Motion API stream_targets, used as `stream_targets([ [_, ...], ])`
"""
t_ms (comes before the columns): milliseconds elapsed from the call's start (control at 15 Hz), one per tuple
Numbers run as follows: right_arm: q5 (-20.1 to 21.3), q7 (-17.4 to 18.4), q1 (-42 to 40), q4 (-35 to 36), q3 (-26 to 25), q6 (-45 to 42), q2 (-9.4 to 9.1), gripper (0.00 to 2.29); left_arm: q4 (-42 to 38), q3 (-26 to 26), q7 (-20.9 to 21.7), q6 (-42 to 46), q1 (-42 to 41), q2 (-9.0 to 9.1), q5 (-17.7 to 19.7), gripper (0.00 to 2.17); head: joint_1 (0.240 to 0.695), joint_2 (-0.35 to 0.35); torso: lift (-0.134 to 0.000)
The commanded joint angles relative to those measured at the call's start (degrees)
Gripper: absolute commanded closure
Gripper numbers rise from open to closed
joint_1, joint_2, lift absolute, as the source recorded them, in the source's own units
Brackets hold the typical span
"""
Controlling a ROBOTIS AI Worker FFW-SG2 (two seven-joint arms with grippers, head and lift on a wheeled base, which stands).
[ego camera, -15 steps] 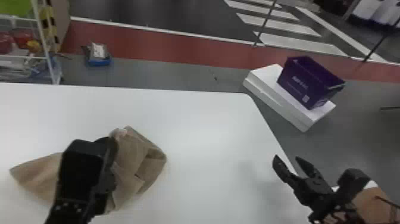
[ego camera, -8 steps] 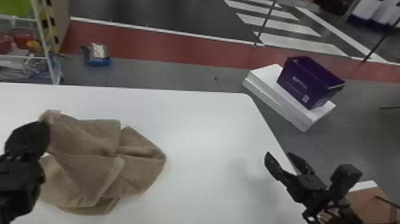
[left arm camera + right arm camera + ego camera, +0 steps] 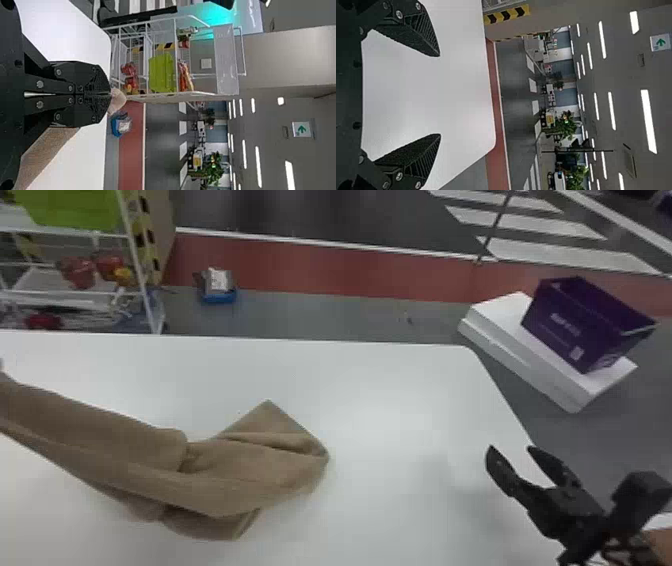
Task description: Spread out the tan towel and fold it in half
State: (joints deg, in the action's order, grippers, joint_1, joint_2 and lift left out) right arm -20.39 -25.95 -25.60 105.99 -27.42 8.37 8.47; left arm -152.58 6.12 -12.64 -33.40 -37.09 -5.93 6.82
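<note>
The towel (image 3: pixel 240 475) lies to the left on my white surface (image 3: pixel 390 390), its long axis running mostly from left to right. From the left edge of the head view, it slants a little toward me as it goes right. The left stretch is drawn out into a long, narrow band with folds running along it, while the right part is bunched and creased. One corner there points away from me, with a blunt, rounded corner to its right. At the near side, a short folded end points toward me.

My left hand (image 3: pixel 110 94) is closed, its fingertips pressed together on a small pinch of the towel. That bit pokes out just past the tips, and more of the cloth shows beside the fingers.

My right hand (image 3: pixel 511 449) is wide and empty, by the right edge of the surface, well apart from the towel. Its tips point away from me and somewhat to the left; between the two ridged fingers (image 3: pixel 421 33) I see the bare white top.

Past the surface, a purple box (image 3: pixel 565 325) sits tilted on white slabs (image 3: pixel 500 340) to the right, and a white rack (image 3: pixel 137 265) stands to the left.
</note>
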Motion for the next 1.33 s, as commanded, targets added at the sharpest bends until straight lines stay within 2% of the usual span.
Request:
stream_targets([
  [0, 1.84, 0.20, -0.16, 0.97, 1.84, -0.15, -0.56, 0.18, 0.35, 2.14, 0.69, 0.74, -0.61, 0.04, 2.50, 1.36, 0.695, -0.187, -0.123],
  [133, 2.63, 0.02, -0.16, 3.61, 2.19, 0.20, -1.71, 0.18, 0.70, 1.70, 0.78, 0.92, -0.61, 0.13, 2.41, 1.36, 0.695, -0.150, -0.123],
  [267, 2.63, -0.60, 0.02, 5.37, 3.77, 0.38, -1.71, 0.18, 1.93, 1.79, 0.78, 2.85, -0.61, 0.13, 2.23, 1.36, 0.695, -0.133, -0.123],
  [400, 2.72, -3.23, -0.07, 7.91, 5.88, 0.73, -2.32, 0.18, 2.99, 3.46, 0.16, 6.19, -0.44, 0.22, 2.32, 1.36, 0.695, -0.110, -0.123],
  [533, 3.34, -3.93, -0.59, 9.50, 7.55, 0.91, -3.38, 0.18, 3.16, 6.80, -0.37, 7.77, 0.09, 0.31, 2.67, 1.36, 0.695, -0.036, -0.123],
  [733, 3.34, -4.11, -1.12, 9.23, 8.43, 0.91, -3.46, 0.18, 3.16, 14.80, 0.25, 8.30, 0.88, 0.39, 8.21, 1.36, 0.695, 0.041, -0.123],
  [800, 3.25, -4.90, -1.12, 8.79, 8.52, 0.91, -3.38, 0.18, 3.95, 15.94, 0.51, 8.30, 1.15, 0.39, 9.35, 1.36, 0.695, 0.068, -0.123],
  [867, 3.25, -5.60, -1.03, 8.62, 8.52, 0.91, -3.38, 0.18, 4.66, 16.03, 0.60, 8.30, 1.32, 0.39, 9.44, 1.36, 0.695, 0.108, -0.123],
  [1067, 2.02, -8.42, 0.28, 8.79, 11.16, 2.49, -3.38, 0.18, 5.80, 15.41, 2.18, 7.60, 1.32, 1.01, 9.26, 1.36, 0.695, 0.152, -0.123],
  [1267, 1.84, -9.12, 4.06, 8.71, 16.78, 8.11, -3.55, 0.20, 5.80, 14.00, 2.36, 7.07, 1.41, 1.01, 8.56, 1.36, 0.695, 0.198, -0.123],
])
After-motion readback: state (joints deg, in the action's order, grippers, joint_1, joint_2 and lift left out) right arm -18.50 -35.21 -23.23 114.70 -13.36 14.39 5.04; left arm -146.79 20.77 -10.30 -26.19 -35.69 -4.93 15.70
